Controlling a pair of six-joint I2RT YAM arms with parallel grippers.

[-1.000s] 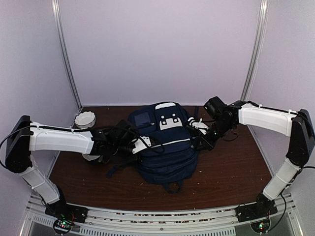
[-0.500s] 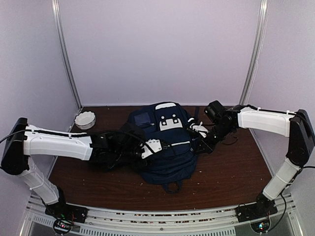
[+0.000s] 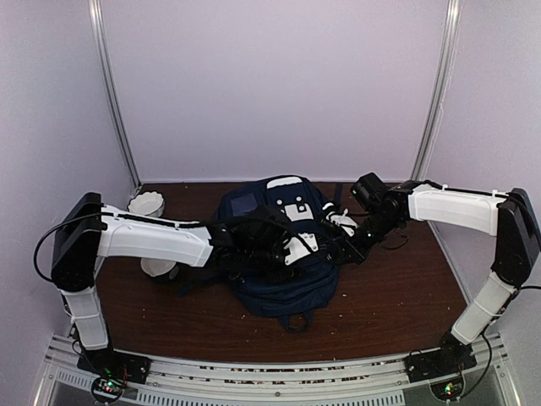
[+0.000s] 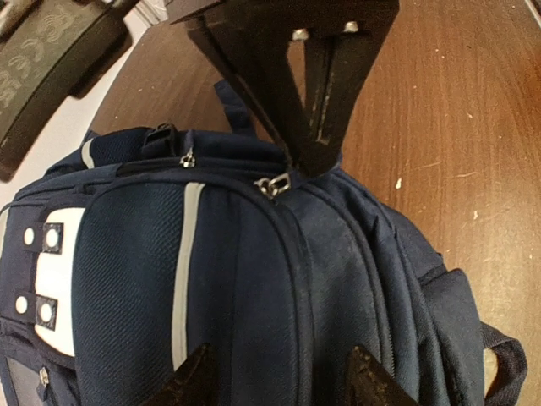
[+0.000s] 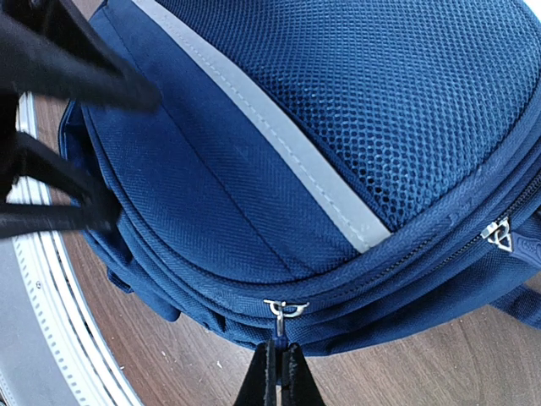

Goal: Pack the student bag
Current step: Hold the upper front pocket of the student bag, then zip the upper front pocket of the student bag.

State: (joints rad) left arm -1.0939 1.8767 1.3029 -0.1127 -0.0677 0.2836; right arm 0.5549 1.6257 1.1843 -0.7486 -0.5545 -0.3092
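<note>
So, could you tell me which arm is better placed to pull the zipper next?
Right, probably: the right gripper is shut on a zipper pull at the student bag's edge, while the left gripper hovers open above it, holding nothing.

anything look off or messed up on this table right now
Nothing serious. The large navy-blue fabric backpack lies flat and looks intact, and the zips in view look closed. The only oddity is a few pale specks, like crumbs, scattered on the brown wooden table beside it.
</note>
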